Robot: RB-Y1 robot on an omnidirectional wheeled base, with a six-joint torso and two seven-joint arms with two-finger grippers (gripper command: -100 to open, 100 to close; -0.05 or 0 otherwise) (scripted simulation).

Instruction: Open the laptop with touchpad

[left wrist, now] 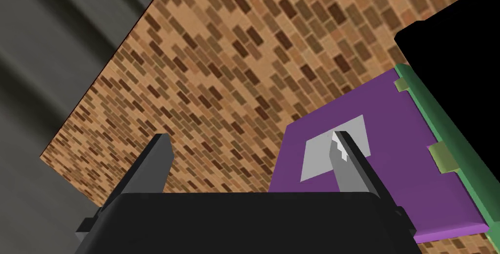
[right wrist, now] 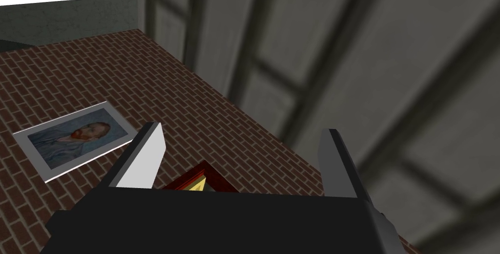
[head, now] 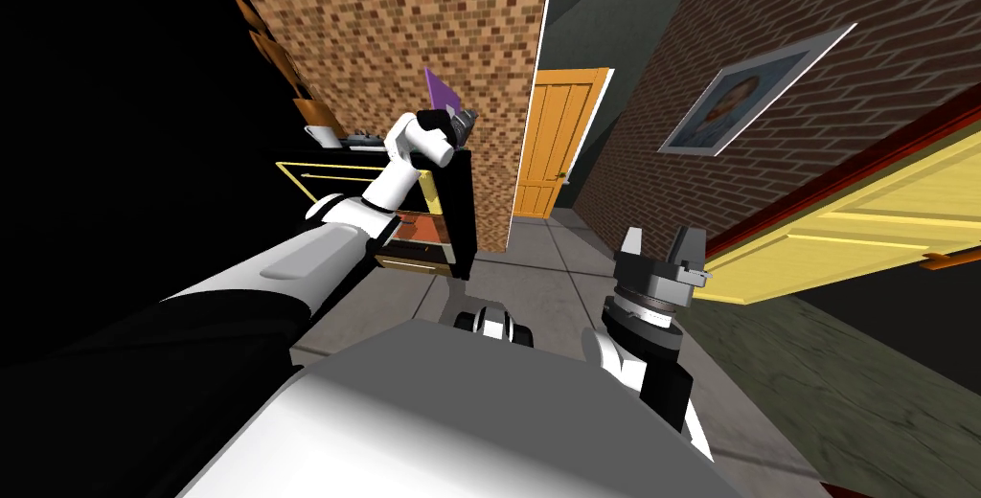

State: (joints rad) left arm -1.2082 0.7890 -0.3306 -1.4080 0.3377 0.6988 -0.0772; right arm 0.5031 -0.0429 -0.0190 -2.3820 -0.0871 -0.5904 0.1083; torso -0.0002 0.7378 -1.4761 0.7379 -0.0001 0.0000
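The laptop (head: 442,90) shows as a purple panel standing tilted above the top of a black cabinet (head: 461,205), against a tan brick wall. In the left wrist view the purple panel (left wrist: 390,168) bears a light grey square (left wrist: 317,151) and has a green edge (left wrist: 439,124) with two small tabs. My left gripper (head: 467,121) (left wrist: 250,135) is raised beside it and open. One finger (left wrist: 349,165) lies in front of the grey square, and nothing is between the fingers. My right gripper (head: 663,245) (right wrist: 241,129) is held up at my right, open and empty.
The cabinet has yellow-edged drawers (head: 330,174). A white mug (head: 321,135) stands on its top. An orange door (head: 556,138) is ahead, and a yellow door (head: 862,224) swings in from the right. Grey floor (head: 546,272) lies between.
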